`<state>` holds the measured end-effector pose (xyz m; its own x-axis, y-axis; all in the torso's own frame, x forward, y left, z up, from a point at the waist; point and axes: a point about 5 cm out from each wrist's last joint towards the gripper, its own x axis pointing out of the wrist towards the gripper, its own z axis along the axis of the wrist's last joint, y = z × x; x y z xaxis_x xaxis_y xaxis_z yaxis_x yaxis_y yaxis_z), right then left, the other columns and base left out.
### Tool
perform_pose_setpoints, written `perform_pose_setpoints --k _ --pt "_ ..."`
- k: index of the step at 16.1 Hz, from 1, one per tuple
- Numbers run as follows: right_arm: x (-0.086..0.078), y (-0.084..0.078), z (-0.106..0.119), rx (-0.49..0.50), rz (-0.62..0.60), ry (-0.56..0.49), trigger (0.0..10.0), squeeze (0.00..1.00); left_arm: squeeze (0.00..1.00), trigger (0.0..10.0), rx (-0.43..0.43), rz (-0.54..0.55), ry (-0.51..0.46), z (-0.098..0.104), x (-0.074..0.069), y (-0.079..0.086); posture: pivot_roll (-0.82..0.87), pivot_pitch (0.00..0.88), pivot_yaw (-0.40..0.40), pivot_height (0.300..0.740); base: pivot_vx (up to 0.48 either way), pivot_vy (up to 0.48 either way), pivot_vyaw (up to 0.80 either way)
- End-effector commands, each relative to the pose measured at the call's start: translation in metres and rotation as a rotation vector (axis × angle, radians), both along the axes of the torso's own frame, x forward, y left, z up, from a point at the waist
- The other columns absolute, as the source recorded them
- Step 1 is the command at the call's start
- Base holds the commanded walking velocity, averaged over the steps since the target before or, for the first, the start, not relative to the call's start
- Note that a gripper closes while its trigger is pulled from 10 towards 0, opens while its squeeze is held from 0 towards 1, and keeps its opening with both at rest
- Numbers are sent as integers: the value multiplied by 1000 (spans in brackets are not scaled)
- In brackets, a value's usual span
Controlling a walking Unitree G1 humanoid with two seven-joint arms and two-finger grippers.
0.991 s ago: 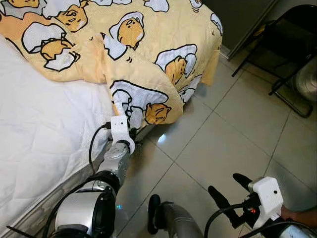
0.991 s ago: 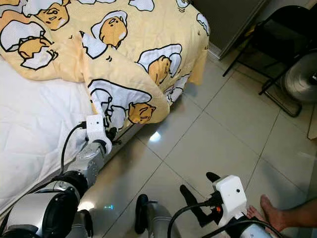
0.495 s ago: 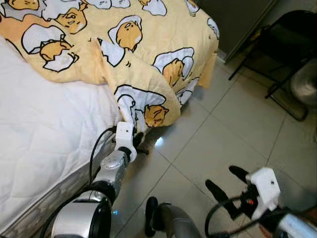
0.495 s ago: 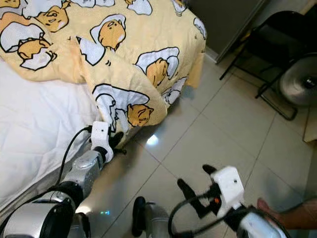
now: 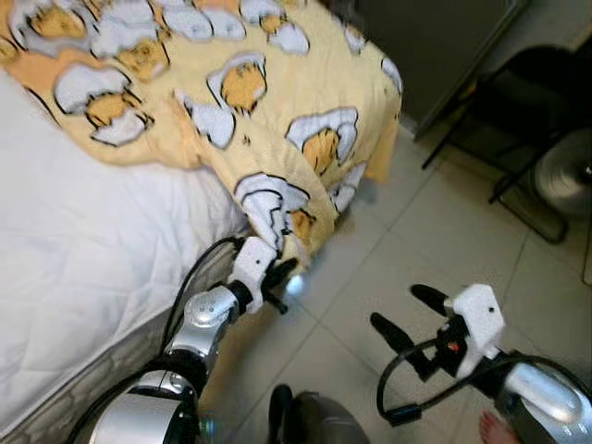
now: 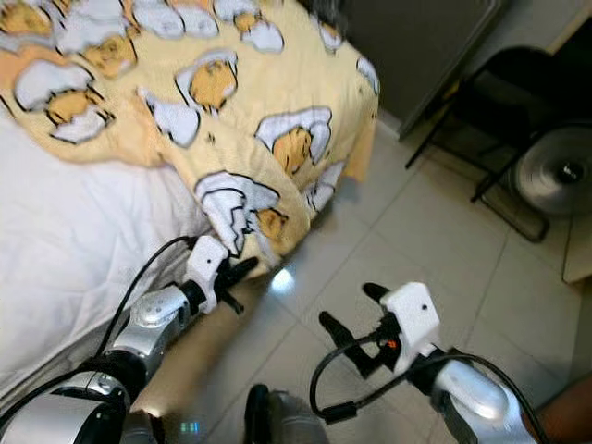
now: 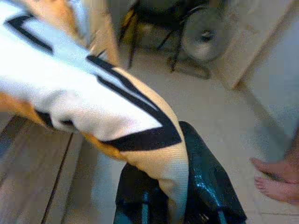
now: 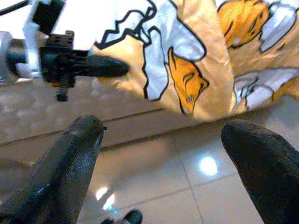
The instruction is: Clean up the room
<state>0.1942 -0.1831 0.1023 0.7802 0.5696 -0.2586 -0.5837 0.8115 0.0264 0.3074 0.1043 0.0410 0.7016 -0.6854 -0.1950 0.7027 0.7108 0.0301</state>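
Right gripper (image 5: pixel 400 316): lower right, black fingers spread wide above the pale tiled floor (image 5: pixel 435 231).
Left gripper (image 5: pixel 280 275): centre, fingers clenched on the hanging corner of the yellow cartoon-print blanket (image 5: pixel 277 139).
White quilted bed (image 5: pixel 83 250): left, blanket draped over its upper end.

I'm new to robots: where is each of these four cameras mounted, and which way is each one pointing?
Left eye view: on the head, looking down at the bed, yellow blanket and tiled floor; both silver arms show.
Right eye view: beside it, same scene, plus a fan.
Left wrist view: along the left claw, shut on the blanket's hanging corner; a person's bare feet beyond.
Right wrist view: between the open right claw fingers, facing the left claw.
Shared: both wrist views see the blanket.
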Motion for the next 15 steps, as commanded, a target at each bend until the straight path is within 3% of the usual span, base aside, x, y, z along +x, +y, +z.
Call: perform_pose_setpoints --k 1,4,9,11,15 --pt "2 -5 -3 -2 -20 6 10000 0 0 0 -27 -84 -14 3 -4 -16 -103 41 -209 740 0 0 0" --pt "21 -8 0 26 -46 -23 10000 0 0 0 -44 -228 -1 0 -14 -33 -86 13 -212 740 0 0 0" --pt "26 -15 12 69 -11 -33 10000 0 0 0 -62 -373 59 -13 -36 -50 -99 14 -206 740 0 0 0" --pt "21 -12 14 61 62 -23 10000 0 0 0 -58 -410 68 -14 -38 -54 -102 18 -201 740 0 0 0" --pt "1 -12 6 65 183 77 10000 0 0 0 -22 -401 88 -18 -37 -47 -121 27 -209 740 0 0 0"
